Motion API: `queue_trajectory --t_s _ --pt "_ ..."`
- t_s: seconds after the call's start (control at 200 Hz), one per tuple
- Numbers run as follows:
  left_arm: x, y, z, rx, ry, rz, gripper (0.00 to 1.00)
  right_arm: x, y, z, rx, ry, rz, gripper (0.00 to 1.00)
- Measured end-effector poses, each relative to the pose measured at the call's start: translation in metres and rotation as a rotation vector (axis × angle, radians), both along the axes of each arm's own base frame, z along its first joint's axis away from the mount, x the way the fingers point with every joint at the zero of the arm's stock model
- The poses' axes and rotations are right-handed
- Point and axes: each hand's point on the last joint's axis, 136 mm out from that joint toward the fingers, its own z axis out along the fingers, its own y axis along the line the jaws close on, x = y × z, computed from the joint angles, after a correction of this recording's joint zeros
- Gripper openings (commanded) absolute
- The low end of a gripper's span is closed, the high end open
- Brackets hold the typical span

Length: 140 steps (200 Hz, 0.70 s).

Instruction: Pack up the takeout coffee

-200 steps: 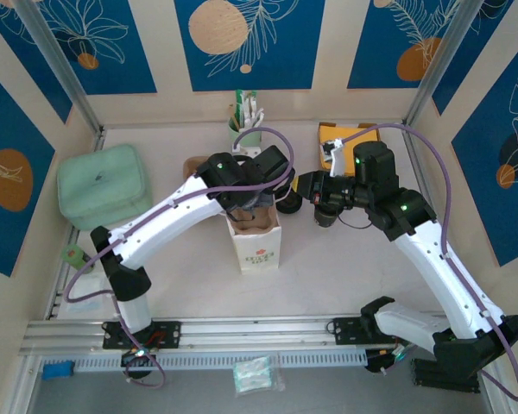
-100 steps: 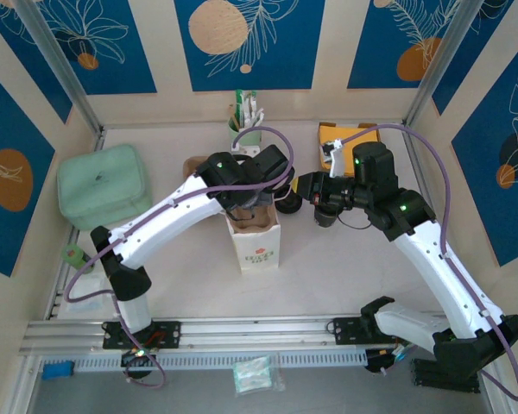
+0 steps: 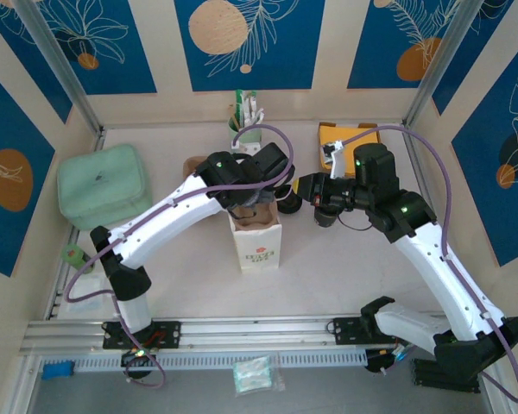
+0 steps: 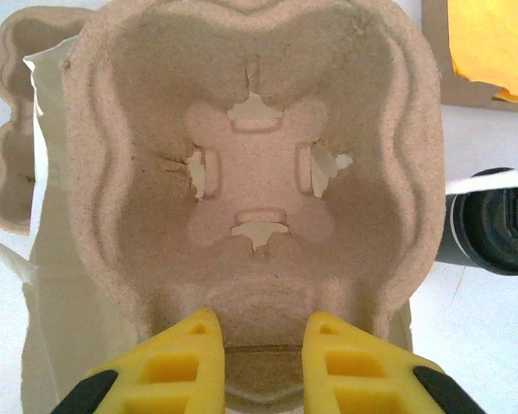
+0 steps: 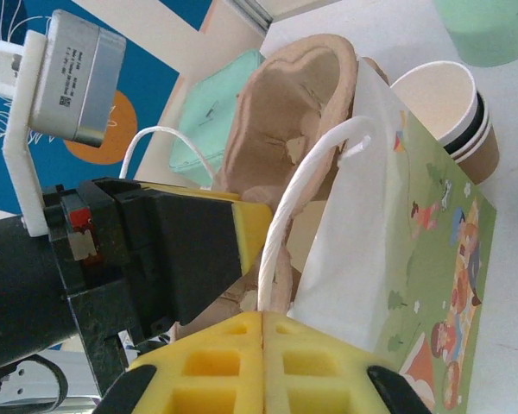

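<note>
We record almost no movement: left gripper pinches the pulp carrier at the bag, right gripper is pressed onto its handle (takeout coffee unpacked).

Paper bag mid-table with pulp tray standing in its mouth; lidded cup just right of bag, pouch well left, stick holder behind, flat box back right.

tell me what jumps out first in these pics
Both arms meet mid-table over a white paper bag. The left gripper pinches a moulded pulp cup carrier at the bag's mouth, while the right gripper is shut on the bag's white cord handle. A mint-green case sits far left.
</note>
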Motion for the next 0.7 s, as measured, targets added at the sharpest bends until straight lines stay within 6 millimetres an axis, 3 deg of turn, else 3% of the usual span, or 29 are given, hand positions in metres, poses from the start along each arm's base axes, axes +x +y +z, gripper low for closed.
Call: queue_trajectory --t_s 0.7 --pt "0.0066 0.0059 0.006 0.022 -0.049 0.025 0.11 0.0001 -0.0003 -0.0024 -0.002 0.005 -0.001 0.07"
